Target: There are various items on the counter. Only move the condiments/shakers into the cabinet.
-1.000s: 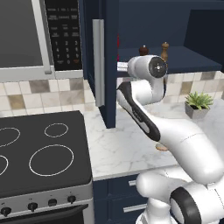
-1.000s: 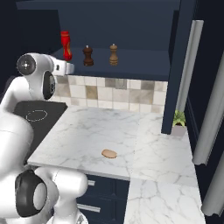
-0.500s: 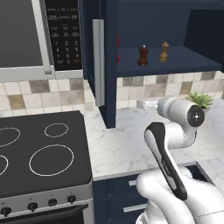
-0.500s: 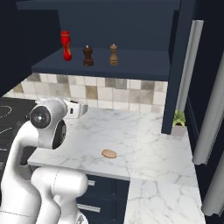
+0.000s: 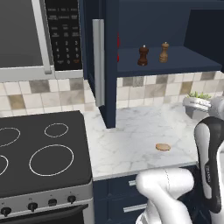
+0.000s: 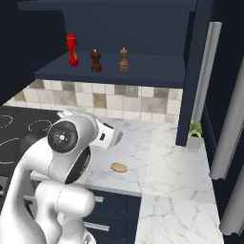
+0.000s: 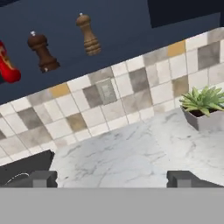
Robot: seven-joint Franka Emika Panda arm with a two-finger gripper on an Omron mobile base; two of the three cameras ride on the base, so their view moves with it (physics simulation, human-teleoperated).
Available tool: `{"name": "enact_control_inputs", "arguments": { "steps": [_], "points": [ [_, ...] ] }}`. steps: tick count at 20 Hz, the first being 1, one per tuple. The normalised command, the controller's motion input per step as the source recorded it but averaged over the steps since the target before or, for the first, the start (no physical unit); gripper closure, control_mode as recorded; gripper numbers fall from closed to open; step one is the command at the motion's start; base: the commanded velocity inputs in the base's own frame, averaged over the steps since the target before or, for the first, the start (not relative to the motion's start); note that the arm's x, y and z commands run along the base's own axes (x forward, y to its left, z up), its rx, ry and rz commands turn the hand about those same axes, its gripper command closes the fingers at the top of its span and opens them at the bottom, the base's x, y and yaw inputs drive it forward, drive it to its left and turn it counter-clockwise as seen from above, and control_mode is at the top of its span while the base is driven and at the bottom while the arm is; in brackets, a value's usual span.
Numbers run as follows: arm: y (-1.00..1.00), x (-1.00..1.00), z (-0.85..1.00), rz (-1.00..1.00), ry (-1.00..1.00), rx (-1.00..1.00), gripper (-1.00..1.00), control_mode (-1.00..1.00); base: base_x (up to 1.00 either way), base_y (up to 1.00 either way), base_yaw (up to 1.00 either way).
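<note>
Down from the cabinet (image 6: 119, 28) shelf has swung the arm, its tool (image 7: 111, 179) wide and empty above the counter (image 6: 157, 147), all three condiments (image 6: 95, 60) already shelved; a careless reach could wrongly grab the tan disc (image 6: 118, 167)

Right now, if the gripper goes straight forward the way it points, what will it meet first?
Probably the tiled backsplash above the counter; the open gripper faces it, with no item between. Depth is unclear.
</note>
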Motion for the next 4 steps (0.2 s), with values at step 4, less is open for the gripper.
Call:
{"name": "enact_control_inputs", "arguments": {
  "steps": [4],
  "points": [
    [-0.77, -1.00, 0.08, -0.16, -0.21, 0.21, -1.00, -1.00, 0.00, 0.00, 0.00]
  ]
}}
